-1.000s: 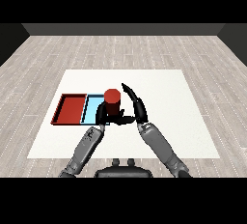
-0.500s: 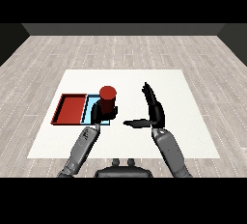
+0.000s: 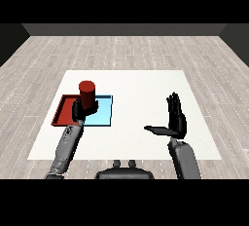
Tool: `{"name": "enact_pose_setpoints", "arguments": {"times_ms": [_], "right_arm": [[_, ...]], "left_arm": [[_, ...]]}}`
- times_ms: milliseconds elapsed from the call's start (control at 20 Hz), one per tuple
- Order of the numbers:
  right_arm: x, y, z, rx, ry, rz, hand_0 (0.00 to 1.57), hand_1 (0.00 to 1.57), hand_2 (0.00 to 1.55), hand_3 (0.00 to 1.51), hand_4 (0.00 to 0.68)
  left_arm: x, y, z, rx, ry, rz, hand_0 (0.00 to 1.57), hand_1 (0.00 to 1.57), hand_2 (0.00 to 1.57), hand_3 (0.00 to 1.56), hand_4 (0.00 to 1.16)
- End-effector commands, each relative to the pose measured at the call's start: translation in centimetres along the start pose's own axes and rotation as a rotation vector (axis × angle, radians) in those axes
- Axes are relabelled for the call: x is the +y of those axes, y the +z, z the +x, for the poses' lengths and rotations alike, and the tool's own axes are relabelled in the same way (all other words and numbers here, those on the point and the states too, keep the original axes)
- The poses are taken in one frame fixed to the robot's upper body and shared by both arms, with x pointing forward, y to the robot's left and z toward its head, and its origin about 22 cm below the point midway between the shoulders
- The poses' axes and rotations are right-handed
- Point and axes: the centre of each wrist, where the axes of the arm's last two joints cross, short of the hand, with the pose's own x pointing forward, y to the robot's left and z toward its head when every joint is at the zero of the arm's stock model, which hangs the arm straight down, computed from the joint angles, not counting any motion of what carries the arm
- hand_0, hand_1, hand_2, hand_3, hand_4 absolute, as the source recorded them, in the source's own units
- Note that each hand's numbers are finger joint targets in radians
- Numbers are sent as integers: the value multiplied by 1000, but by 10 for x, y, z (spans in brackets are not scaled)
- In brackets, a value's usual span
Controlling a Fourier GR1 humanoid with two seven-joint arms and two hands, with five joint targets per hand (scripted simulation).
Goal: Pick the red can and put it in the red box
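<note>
At the frame's left, the left hand (image 3: 79, 109) is curling its fingers round the upright red can (image 3: 87, 94), carrying it over the seam between the red tray (image 3: 59, 115) and light blue tray (image 3: 104, 116), presumably for release, while the right hand (image 3: 175, 121) is hovering open-fingered.

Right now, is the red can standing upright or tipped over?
Upright. The red can shows its round top above straight vertical sides, held by the left hand curled round its base, over where the red tray meets the light blue tray.

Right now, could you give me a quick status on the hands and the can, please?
Left hand curled round red can, over the trays. Right hand open, holding nothing. Red tray partly obstructed.
</note>
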Motion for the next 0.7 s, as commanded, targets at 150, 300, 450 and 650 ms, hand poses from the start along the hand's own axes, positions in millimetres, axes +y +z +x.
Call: {"name": "enact_pose_setpoints", "arguments": {"times_ms": [150, 300, 450, 650], "right_arm": [[-56, 35, -19, 80, 69, -151, 0, 0, 0, 0, 0], [-58, 41, -44, 146, 79, -180, 0, 0, 0, 0, 0], [-71, 24, -57, 168, 117, -178, 0, 0, 0, 0, 0], [-67, 18, -61, 182, 161, -189, 0, 0, 0, 0, 0]], "left_arm": [[89, -35, -21, 121, -149, 163, 1571, 1571, 1571, 1512, 1131], [103, -15, -66, 188, -237, 184, 1571, 1571, 1571, 1495, 1099], [134, -42, -67, 269, -263, 252, 1571, 1571, 1571, 1499, 1062], [121, -47, -97, 371, -292, 248, 1571, 1571, 1571, 1505, 1031]]}}
